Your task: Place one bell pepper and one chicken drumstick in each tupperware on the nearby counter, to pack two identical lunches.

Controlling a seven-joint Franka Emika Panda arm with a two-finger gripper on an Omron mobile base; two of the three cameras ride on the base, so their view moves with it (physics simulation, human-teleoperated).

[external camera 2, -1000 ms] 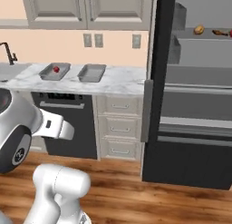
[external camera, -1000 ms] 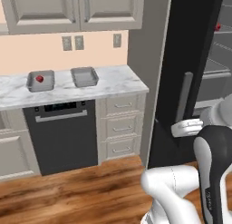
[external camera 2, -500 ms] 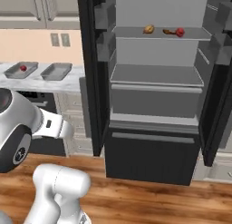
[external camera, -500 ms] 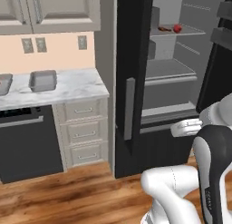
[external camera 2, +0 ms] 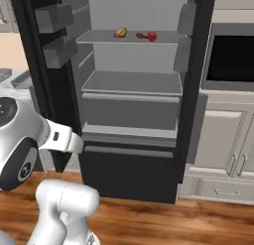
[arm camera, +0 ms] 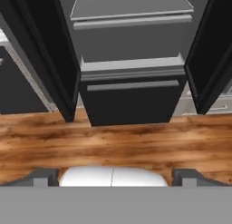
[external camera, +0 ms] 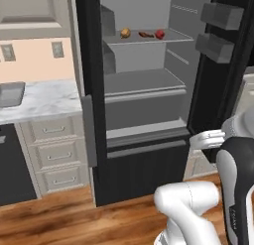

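The fridge stands open in front of me. On its top shelf lie a golden-orange chicken drumstick (external camera: pixel 125 33) (external camera 2: pixel 119 32), a dark brown chicken drumstick (external camera: pixel 145 34) (external camera 2: pixel 141 35) and a red bell pepper (external camera: pixel 159 34) (external camera 2: pixel 152 36), side by side. A grey tupperware (external camera: pixel 11 92) sits on the marble counter (external camera: pixel 49 97) at the far left. My gripper (arm camera: pixel 115 177) hangs low, well short of the fridge, pointing at its bottom drawer and the wooden floor. It is open, with nothing between its fingertips (arm camera: pixel 45 177).
The black fridge doors (external camera: pixel 89 90) (external camera 2: pixel 196 80) swing out on both sides, with door bins (external camera: pixel 222 16) on both. A built-in oven (external camera 2: pixel 230 60) and beige cabinets (external camera 2: pixel 228 150) stand right of the fridge. Drawers (external camera: pixel 57 154) sit under the counter.
The base has swung to the right: the counter and trays have slid off to the left and the open fridge is now central and closer. The gripper has stayed open.
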